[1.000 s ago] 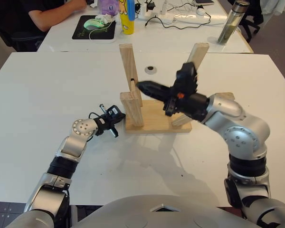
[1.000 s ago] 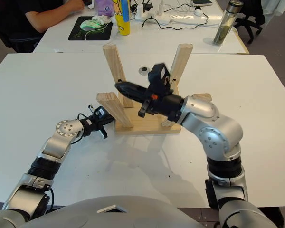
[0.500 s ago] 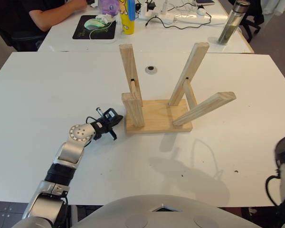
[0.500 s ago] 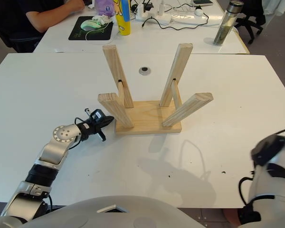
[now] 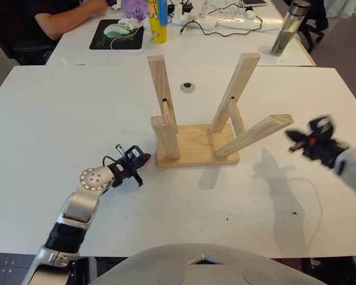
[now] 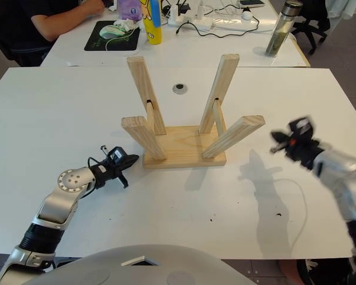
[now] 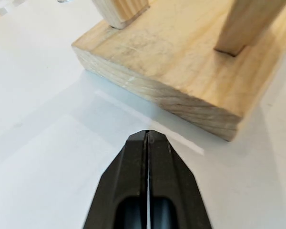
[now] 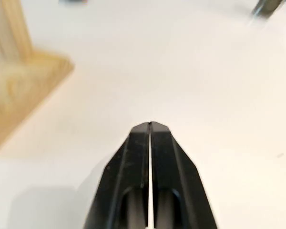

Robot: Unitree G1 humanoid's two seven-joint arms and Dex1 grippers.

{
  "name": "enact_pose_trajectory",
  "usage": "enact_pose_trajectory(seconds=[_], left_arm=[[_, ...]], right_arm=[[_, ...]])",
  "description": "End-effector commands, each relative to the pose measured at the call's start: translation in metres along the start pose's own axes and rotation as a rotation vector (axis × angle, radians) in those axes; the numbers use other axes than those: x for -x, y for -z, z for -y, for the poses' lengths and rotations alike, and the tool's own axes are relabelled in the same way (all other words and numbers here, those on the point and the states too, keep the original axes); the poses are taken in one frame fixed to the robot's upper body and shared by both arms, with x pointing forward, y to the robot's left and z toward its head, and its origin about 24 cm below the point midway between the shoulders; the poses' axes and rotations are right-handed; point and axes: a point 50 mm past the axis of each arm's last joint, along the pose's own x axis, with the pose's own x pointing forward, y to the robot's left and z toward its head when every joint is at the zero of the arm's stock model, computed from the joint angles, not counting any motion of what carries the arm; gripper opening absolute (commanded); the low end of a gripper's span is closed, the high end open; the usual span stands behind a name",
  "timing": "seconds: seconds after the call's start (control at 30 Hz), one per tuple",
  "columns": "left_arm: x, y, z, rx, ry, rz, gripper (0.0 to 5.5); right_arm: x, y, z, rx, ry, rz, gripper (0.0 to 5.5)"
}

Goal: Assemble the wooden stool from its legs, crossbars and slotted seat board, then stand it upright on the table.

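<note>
White table [image 5: 59, 119]: stool [image 5: 166, 133] upside down on seat board [image 5: 199, 148]; sm dark disc [image 5: 188, 87] behind.

Counted one seat board [image 5: 196, 151], lying flat at centre frame.

Legs numbered four, all rising from it:
- rear-left leg [image 5: 161, 89]
- front-left leg [image 5: 165, 136]
- rear-right leg [image 5: 237, 89]
- front-right leg [image 5: 255, 135]

Crossbars: two were seen, each only in part, a left crossbar [image 5: 166, 108] and a right crossbar [image 5: 237, 117].

Grippers: two, the left gripper [image 7: 148, 136] and the right gripper [image 8: 149, 126].

One small dark round object [image 5: 188, 87] sat above centre on the one white table [image 5: 59, 119].

The far desk along the top edge held one mouse [image 5: 115, 28], one mouse pad [image 5: 101, 40], one yellow bottle [image 5: 159, 27] and one metal flask [image 5: 286, 27].
</note>
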Motion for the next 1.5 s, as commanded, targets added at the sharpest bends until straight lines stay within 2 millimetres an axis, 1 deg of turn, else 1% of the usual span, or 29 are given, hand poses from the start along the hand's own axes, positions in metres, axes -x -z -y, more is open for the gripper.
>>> enact_pose_trajectory(seconds=[0.03, 0.23, 0.33, 0.43, 0.57, 0.63, 0.73, 0.9, 0.97, 1.03, 1.1, 1.2, 1.33, 1.5], left_arm=[[0.002, 0.009, 0.011, 0.029, 0.048, -0.063, 0.0], [-0.003, 0.007, 0.017, 0.032, 0.057, -0.062, 0.0], [-0.007, 0.007, 0.017, 0.023, 0.051, -0.067, 0.0], [-0.011, 0.007, 0.016, 0.01, 0.052, -0.072, 0.0], [-0.013, 0.002, 0.022, 0.009, 0.082, -0.051, 0.0], [-0.012, -0.005, 0.024, 0.02, 0.105, -0.011, 0.0], [-0.006, -0.021, 0.022, 0.026, 0.117, 0.052, 0.0], [0.01, -0.049, 0.011, -0.001, 0.143, 0.118, 0.0], [0.017, -0.06, 0.009, 0.003, 0.163, 0.141, 0.0], [0.024, -0.07, 0.008, 0.008, 0.187, 0.163, 0.0], [0.029, -0.08, 0.007, 0.013, 0.2, 0.185, 0.0], [0.034, -0.089, 0.003, 0.006, 0.21, 0.193, 0.0], [0.041, -0.096, 0.002, -0.007, 0.234, 0.189, 0.0], [0.054, -0.1, 0.01, 0.005, 0.301, 0.174, 0.0]], right_arm=[[-0.015, 0.002, -0.031, 0.091, -0.083, 0.055, 0.01], [-0.033, 0.011, -0.058, 0.117, -0.128, 0.065, 0.01], [-0.038, 0.012, -0.068, 0.118, -0.158, 0.073, 0.01], [-0.041, 0.011, -0.073, 0.125, -0.173, 0.076, 0.01], [-0.042, 0.006, -0.081, 0.132, -0.224, 0.096, 0.01], [-0.04, -0.003, -0.086, 0.117, -0.269, 0.144, 0.01], [-0.033, -0.023, -0.092, 0.104, -0.351, 0.238, 0.01], [-0.012, -0.057, -0.095, 0.054, -0.481, 0.365, 0.01], [-0.004, -0.068, -0.094, 0.046, -0.511, 0.394, 0.01], [0.002, -0.075, -0.091, 0.035, -0.517, 0.408, 0.01], [0.006, -0.079, -0.089, 0.031, -0.522, 0.414, 0.01], [0.012, -0.083, -0.088, 0.025, -0.529, 0.417, 0.01], [0.019, -0.089, -0.088, 0.035, -0.547, 0.421, 0.01], [0.033, -0.089, -0.092, 0.025, -0.59, 0.407, 0.01]])
